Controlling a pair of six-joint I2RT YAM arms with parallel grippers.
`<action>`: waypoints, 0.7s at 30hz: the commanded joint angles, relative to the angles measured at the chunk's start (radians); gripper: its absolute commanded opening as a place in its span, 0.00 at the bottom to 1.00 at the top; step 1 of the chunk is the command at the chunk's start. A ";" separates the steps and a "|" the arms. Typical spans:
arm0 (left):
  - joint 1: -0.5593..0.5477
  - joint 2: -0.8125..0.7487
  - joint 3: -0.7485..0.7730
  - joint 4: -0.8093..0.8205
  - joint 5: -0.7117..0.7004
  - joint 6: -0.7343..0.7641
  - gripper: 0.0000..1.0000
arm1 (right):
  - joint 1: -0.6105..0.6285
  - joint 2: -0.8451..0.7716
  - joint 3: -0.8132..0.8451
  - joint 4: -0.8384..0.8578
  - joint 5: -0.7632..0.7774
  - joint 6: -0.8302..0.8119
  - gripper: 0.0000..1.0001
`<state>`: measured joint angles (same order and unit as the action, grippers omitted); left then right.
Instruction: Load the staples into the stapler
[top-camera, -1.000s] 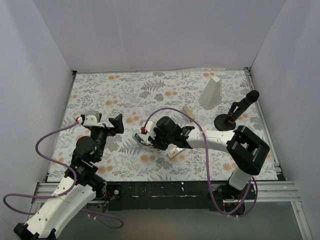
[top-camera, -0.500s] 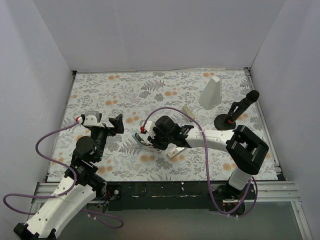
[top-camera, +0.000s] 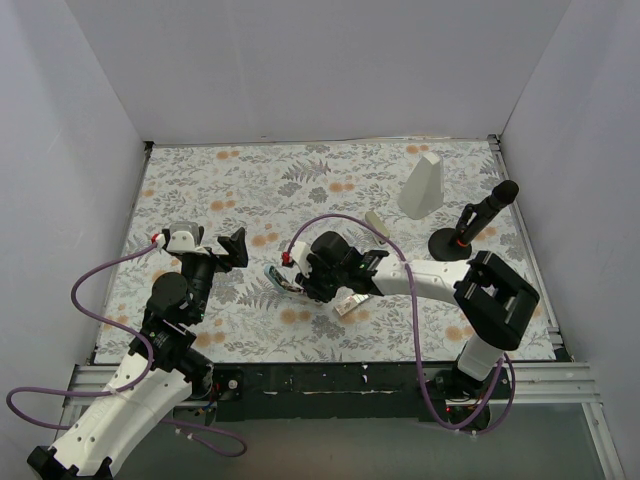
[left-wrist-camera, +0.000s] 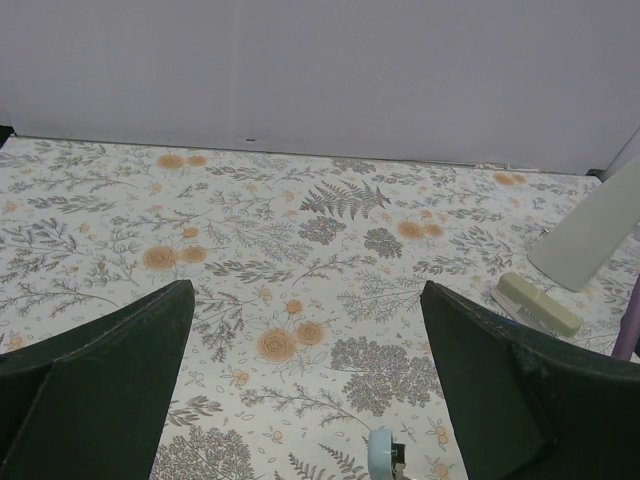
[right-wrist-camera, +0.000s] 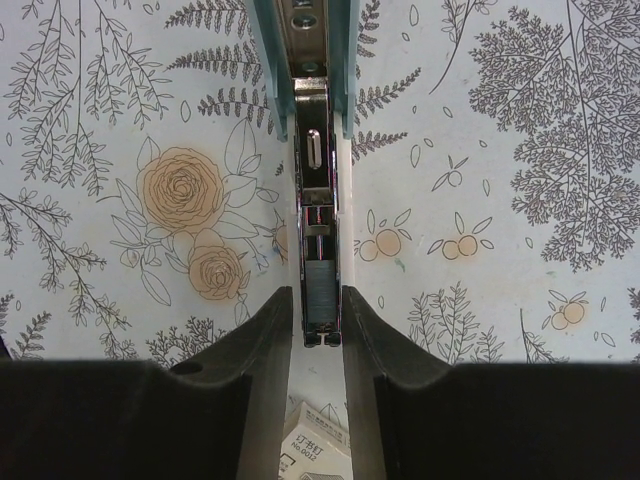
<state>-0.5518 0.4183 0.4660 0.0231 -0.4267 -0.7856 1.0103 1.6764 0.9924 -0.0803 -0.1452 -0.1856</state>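
Staples lay in the stapler's silver channel at centre frame of the right wrist view. The right gripper flanked them, narrowly parted; whether it gripped could not be told. A straight, level retreat would best leave the strip seated. The left gripper gaped wide, empty.

The stapler lay open on the flowered mat, left of the middle of its near half in the overhead view. Its light blue plastic shell was at one end, and a narrow silver metal channel ran straight out of it, open side up. A grey ribbed strip, apparently staples, sat in the channel's outer end. The small cream-white box, printed with dark characters, lay just beyond that end.
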 joint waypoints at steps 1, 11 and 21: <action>0.007 0.005 -0.007 0.003 0.011 -0.001 0.98 | 0.007 -0.067 0.020 0.007 0.002 0.020 0.34; 0.009 0.049 0.016 -0.066 0.055 -0.090 0.98 | -0.004 -0.207 -0.211 0.216 0.007 -0.002 0.58; 0.009 0.189 0.059 -0.241 0.117 -0.346 0.98 | -0.044 -0.225 -0.415 0.575 -0.080 -0.025 0.70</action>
<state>-0.5507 0.5465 0.4740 -0.1158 -0.3466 -1.0103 0.9874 1.4639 0.6086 0.2596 -0.1726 -0.1982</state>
